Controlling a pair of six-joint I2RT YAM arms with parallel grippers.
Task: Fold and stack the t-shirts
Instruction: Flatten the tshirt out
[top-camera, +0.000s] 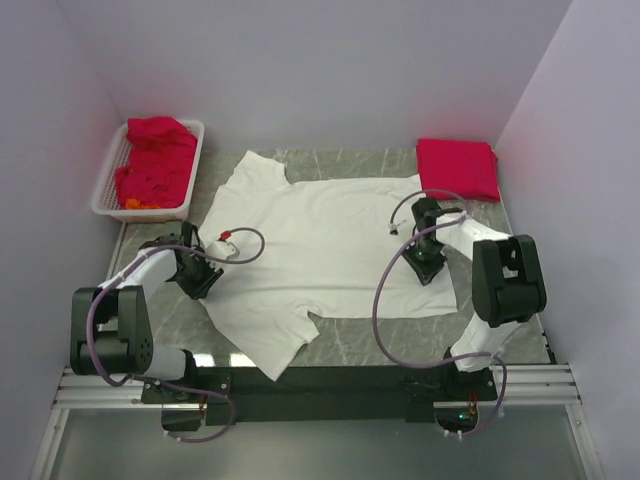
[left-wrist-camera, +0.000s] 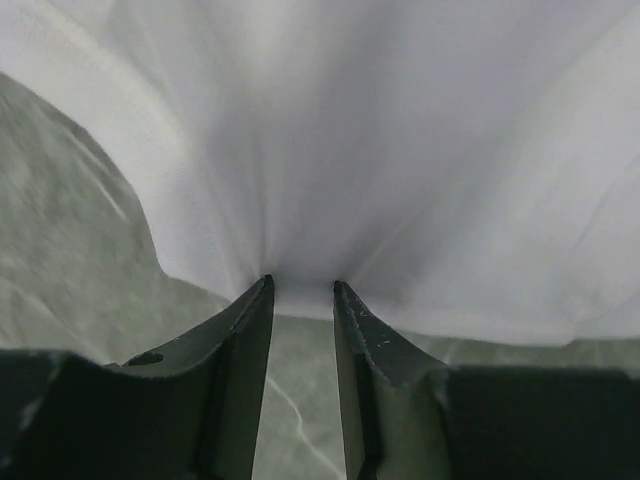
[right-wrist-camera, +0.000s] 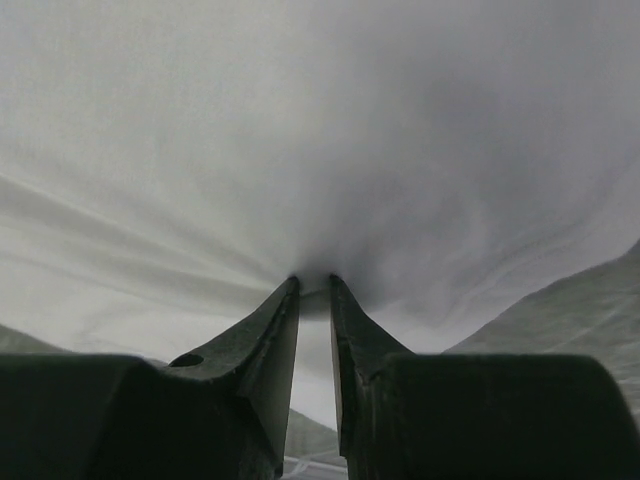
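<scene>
Saw the white t-shirt (top-camera: 330, 250) spread flat over the middle of the desk (top-camera: 350, 350), long axis running 9 to 3 o'clock. Read the shoulder end as pointing to 9 o'clock, with one sleeve reaching out to 11 o'clock and the other to 7 o'clock, and the straight bottom edge toward 3 o'clock. Could not make out a collar or any print.

Found the left end effector (top-camera: 198, 275) down at the shirt's 9 o'clock edge, closed on the white t-shirt. In the left wrist view, saw cloth puckered in between the fingertips (left-wrist-camera: 262, 292), creases fanning away from the pinch, and grey marble showing below the cloth edge.

Found the right end effector (top-camera: 428, 262) down near the 3 o'clock end, a little inside the edge, likewise clamped on the white t-shirt. In the right wrist view, saw fabric drawn into the narrow gap between the fingertips (right-wrist-camera: 290, 290).

Noted a folded red t-shirt (top-camera: 458, 168) lying at the desk's 1 o'clock corner, just beside the white one's far right corner; could not tell whether touching. Noted more red t-shirts (top-camera: 155, 165) heaped in the basket (top-camera: 108, 190) at 10 o'clock, by the left wall.
</scene>
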